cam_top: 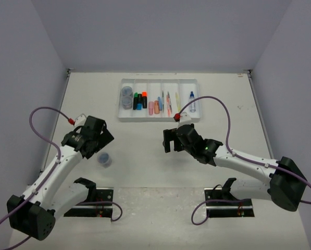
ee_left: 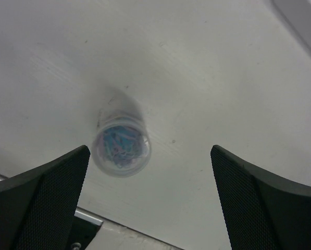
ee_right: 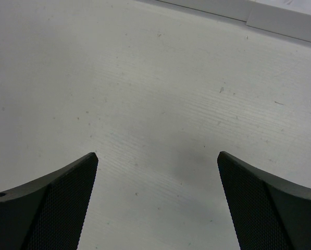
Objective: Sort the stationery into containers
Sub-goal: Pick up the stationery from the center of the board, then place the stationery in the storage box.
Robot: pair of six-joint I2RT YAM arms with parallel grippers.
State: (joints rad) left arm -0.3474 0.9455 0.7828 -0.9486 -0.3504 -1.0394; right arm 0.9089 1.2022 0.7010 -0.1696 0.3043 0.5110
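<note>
Loose tub (cam_top: 104, 159) upright on the table (cam_top: 145, 172), near the front edge, well apart from the tray (cam_top: 122, 117). Blue contents visible through the clear lid in the left wrist view (ee_left: 121, 146).

Left gripper (cam_top: 99, 147) released, jaws spread wide, poised just above the tub. In the left wrist view (ee_left: 149, 151), tub ahead of the fingertips (ee_left: 66, 172) and closer to the left one, touching neither. Nothing grasped.

Right gripper (cam_top: 168, 141) released, jaws spread wide, over bare table at centre, just in front of the tray. In the right wrist view (ee_right: 158, 154), only table surface between the fingers (ee_right: 66, 182). Nothing grasped.

Tray at the far middle of the table, five long compartments side by side:
- Leftmost: two tubs (cam_top: 126, 97), one behind the other.
- Second: highlighters (cam_top: 140, 100) in green, orange, blue and black.
- Third: one pink and one peach-orange highlighter.
- Next to these on the right: thin pens (cam_top: 169, 103); exact compartment of each hard to tell.
- Rightmost: blue-capped bottle (cam_top: 191, 102), lying lengthwise.
</note>
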